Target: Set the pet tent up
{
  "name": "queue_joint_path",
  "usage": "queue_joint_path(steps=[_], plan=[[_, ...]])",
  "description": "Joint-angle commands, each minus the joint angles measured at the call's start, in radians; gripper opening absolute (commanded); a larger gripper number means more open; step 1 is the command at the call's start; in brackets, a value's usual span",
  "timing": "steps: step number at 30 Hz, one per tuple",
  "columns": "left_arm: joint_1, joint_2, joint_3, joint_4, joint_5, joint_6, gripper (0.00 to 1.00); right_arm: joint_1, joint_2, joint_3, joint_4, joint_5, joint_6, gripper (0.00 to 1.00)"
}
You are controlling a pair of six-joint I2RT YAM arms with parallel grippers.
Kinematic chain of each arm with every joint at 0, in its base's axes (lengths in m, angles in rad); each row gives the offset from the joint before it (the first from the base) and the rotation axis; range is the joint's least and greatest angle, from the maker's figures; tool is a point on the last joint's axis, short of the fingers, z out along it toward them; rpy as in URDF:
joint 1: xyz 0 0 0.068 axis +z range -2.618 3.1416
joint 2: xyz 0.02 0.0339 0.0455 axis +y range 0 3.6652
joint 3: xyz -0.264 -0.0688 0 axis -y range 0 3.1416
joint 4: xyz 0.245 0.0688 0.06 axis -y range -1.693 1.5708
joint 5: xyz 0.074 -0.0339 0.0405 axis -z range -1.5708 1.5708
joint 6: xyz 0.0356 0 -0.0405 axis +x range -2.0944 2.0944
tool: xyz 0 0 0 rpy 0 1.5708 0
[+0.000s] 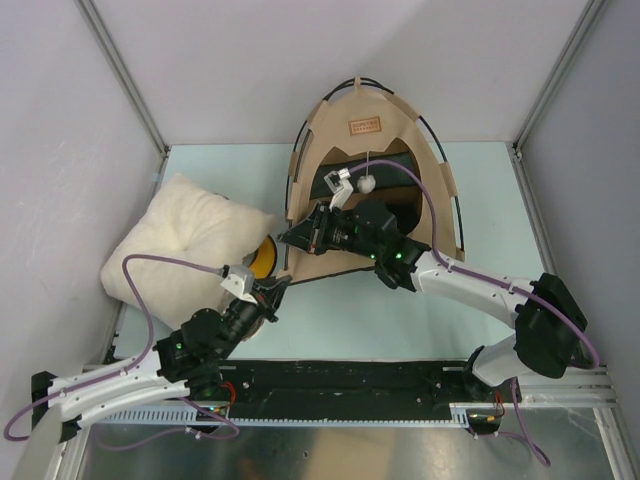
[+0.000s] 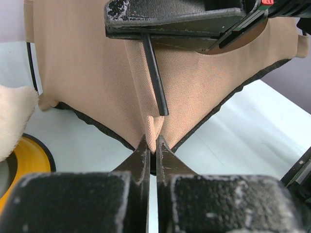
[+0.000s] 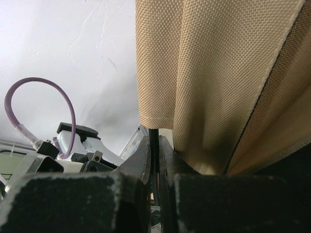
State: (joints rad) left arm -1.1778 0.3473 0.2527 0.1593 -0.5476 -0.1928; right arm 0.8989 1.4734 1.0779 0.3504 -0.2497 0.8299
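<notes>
Print on the label patch [image 1: 365, 125] of the pet tent [image 1: 325, 130] is unreadable.

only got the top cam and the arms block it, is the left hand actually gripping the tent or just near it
observer: Gripping. The left hand is shut on a pointed corner of the tent.
operator: and the right hand, holding anything
observer: Yes, the right hand is shut on a thin black pole.
operator: is the pole end in that corner
observer: Not yet. From the left wrist, the pole's end shows bare, just above the pinched corner.
</notes>
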Motion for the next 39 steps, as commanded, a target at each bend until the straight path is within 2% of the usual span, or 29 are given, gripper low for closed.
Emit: queue_joint_path(steps=[1, 13, 39], plan=[[-0.018, 0.017, -0.030, -0.113, 0.034, 0.004, 0.00, -0.052, -0.016, 0.018, 0.146, 0.186, -0.020, 0.00], [-0.019, 0.027, -0.060, -0.062, 0.014, 0.065, 0.00, -0.076, 0.007, 0.010, 0.185, 0.293, -0.040, 0.00], [-0.019, 0.033, -0.051, -0.058, 0.012, 0.069, 0.00, -0.030, 0.016, -0.006, 0.149, 0.206, -0.062, 0.00]])
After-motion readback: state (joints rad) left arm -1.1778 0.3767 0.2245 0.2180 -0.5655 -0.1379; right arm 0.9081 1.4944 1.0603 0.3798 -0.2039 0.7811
